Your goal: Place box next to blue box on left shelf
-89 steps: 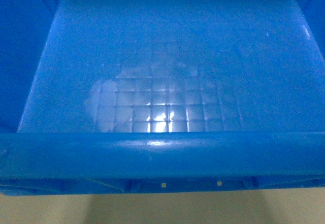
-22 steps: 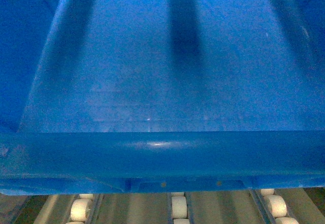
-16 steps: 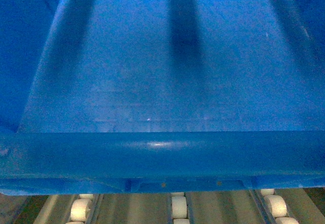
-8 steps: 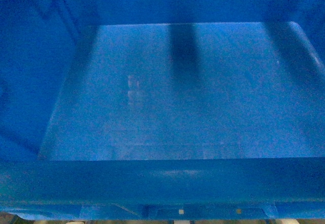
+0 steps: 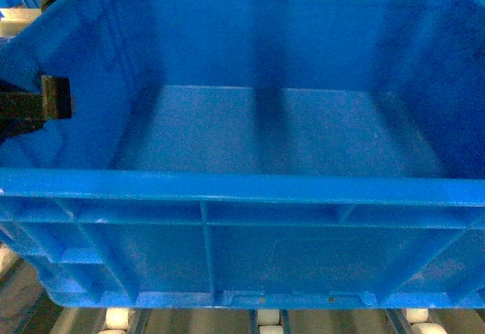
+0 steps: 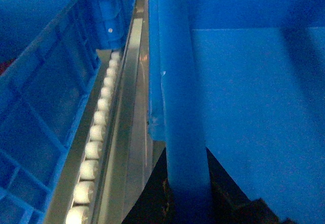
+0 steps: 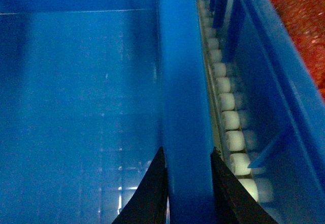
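- Head view: the blue crate fills nearly everything, its near ribbed wall facing us and its rim running level across the middle. The left gripper shows as a dark block at the crate's left wall, one pad on the inside face just below the rim. White rollers of the left shelf peek out under the crate's bottom edge.
- Against half a second ago, the crate sits further off and lower in view: its outer front wall and far wall are now visible where only floor and rim showed.
- Left wrist view: the crate's rolled rim runs straight up the middle, with the dark fingers clamped either side of it at the bottom. Left of it lies a grey rail with a row of white rollers, and beyond that another blue crate, just beside but apart.
- Right wrist view: the right gripper has a black finger on each side of the right rim, pinching it. To the right are a roller row and another blue ribbed wall.
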Robot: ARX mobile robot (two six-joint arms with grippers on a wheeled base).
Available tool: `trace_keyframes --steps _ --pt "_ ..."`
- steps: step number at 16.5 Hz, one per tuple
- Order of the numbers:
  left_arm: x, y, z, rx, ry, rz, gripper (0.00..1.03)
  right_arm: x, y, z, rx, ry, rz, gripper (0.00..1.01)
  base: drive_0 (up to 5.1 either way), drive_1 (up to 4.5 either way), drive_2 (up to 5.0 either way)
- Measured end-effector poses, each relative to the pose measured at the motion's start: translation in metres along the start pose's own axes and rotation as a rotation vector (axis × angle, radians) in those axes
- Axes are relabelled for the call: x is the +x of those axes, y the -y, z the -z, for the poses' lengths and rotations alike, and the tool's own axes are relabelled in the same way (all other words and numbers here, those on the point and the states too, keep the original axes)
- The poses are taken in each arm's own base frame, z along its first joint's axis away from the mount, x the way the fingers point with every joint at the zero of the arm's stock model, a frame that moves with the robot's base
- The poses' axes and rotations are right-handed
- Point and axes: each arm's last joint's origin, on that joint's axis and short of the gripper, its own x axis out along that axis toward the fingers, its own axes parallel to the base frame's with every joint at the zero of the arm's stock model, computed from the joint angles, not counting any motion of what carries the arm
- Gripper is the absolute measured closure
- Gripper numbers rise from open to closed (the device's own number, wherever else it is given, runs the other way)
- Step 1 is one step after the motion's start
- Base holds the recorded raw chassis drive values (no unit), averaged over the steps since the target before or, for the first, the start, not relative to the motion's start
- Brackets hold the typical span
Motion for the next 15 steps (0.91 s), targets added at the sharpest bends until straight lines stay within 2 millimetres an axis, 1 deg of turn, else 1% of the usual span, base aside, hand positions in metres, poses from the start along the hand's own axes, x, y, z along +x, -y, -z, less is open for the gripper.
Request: trace_keyframes --steps 2,5,8,9,10,14,15 --pt "0.008 -0.007 0.008 -0.01 -0.063 -0.02 0.94 0.014 -0.006 0.005 -0.01 -0.041 -0.029 0.88 0.0 0.0 0.0" --pt "0.022 -0.018 0.019 -0.04 -0.095 -0.028 0.94 0.022 -0.015 0.006 -0.028 -0.054 -0.048 0.88 0.0 0.0 0.0" --pt "0.037 -0.027 0.029 -0.053 -0.155 -0.023 0.94 0.03 -0.023 0.012 -0.038 -0.095 -0.047 0.88 0.0 0.0 0.0" --pt "0.041 -0.031 0.032 -0.06 -0.167 -0.026 0.94 0.029 -0.03 0.011 -0.047 -0.098 -0.049 0.88 0.0 0.0 0.0" --pt "0.042 -0.032 0.032 -0.061 -0.173 -0.022 0.94 0.028 -0.033 0.011 -0.05 -0.105 -0.047 0.88 0.0 0.0 0.0" --pt "0.043 -0.036 0.031 -0.051 -0.164 -0.023 0.94 0.024 -0.035 0.011 -0.044 -0.122 -0.045 0.88 0.0 0.0 0.0" --pt "0.042 -0.036 0.032 -0.051 -0.147 -0.014 0.92 0.024 -0.035 0.011 -0.044 -0.115 -0.036 0.88 0.0 0.0 0.0"
